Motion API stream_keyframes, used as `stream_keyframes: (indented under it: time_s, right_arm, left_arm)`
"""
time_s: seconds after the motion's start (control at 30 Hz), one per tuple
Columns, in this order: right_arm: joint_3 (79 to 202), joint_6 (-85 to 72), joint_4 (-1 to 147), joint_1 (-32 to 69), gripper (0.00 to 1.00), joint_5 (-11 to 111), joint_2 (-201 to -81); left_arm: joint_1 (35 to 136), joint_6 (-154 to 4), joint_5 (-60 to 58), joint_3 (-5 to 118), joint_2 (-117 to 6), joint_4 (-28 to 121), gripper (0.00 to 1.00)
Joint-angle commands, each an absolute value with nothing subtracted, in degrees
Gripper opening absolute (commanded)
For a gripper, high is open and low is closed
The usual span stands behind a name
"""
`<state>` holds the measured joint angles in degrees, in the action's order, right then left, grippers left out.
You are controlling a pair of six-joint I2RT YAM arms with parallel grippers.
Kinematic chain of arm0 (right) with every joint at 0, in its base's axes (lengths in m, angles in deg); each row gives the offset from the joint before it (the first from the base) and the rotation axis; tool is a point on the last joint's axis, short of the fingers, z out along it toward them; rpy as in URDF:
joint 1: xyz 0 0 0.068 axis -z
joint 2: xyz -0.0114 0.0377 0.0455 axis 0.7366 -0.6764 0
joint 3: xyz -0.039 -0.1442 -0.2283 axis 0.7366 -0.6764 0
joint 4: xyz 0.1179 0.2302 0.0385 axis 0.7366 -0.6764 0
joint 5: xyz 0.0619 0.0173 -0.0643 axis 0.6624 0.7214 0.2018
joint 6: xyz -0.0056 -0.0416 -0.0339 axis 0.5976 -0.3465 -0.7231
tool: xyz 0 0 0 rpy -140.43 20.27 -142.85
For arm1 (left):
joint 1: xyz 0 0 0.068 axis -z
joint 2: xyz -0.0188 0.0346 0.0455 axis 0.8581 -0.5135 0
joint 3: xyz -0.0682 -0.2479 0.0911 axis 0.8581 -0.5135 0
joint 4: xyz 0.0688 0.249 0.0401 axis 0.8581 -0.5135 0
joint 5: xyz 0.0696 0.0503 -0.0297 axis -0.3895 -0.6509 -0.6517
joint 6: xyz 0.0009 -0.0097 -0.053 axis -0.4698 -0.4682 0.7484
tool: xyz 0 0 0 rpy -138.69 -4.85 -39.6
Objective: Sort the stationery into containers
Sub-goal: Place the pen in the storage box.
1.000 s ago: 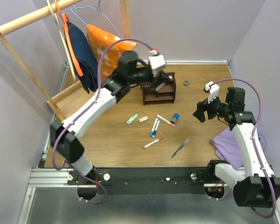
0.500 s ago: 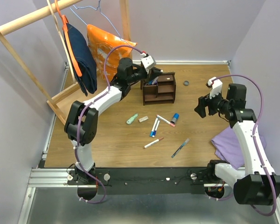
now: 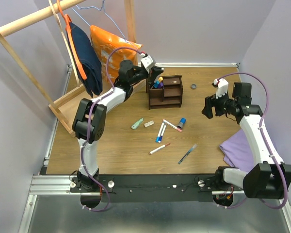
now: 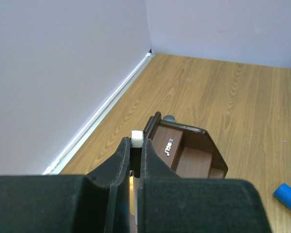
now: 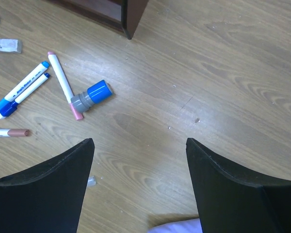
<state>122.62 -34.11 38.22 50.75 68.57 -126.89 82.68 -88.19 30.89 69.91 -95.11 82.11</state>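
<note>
Left end effector (image 4: 137,144): clamped on a small white-ended pen (image 4: 137,135), over the left end of the dark brown wooden desk organizer (image 4: 186,153).
Right end effector (image 5: 139,145): fingers apart, empty, above the wooden tabletop (image 5: 223,73).
Loose stationery: white markers with blue caps (image 5: 22,87) and pale green eraser (image 3: 137,124) lie on the tabletop before the organizer.
</note>
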Motion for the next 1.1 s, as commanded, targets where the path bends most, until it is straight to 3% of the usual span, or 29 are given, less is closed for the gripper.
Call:
stream_keyframes:
  time_s: [0.0, 0.53, 0.9, 1.07]
  right_arm:
    - [126.26, -34.21, 38.57, 50.34, 0.84, 67.38, -129.53]
    - [127.49, -34.03, 39.71, 50.34, 0.84, 67.29, -132.09]
    - [125.82, -33.16, 40.33, 50.34, 0.84, 67.99, -129.02]
    - [125.03, -32.54, 41.2, 50.34, 0.84, 68.87, -127.17]
  left_arm:
    - [81.6, -86.87, 32.56, 71.07, -98.54, 88.31, 0.0]
    - [80.99, -86.26, 34.15, 63.26, -96.88, 91.39, 0.01]
    - [81.07, -95.38, 30.54, 62.9, -90.2, 83.32, 0.51]
    - [81.6, -100.4, 25.2, 62.64, -83.63, 73.5, 0.59]
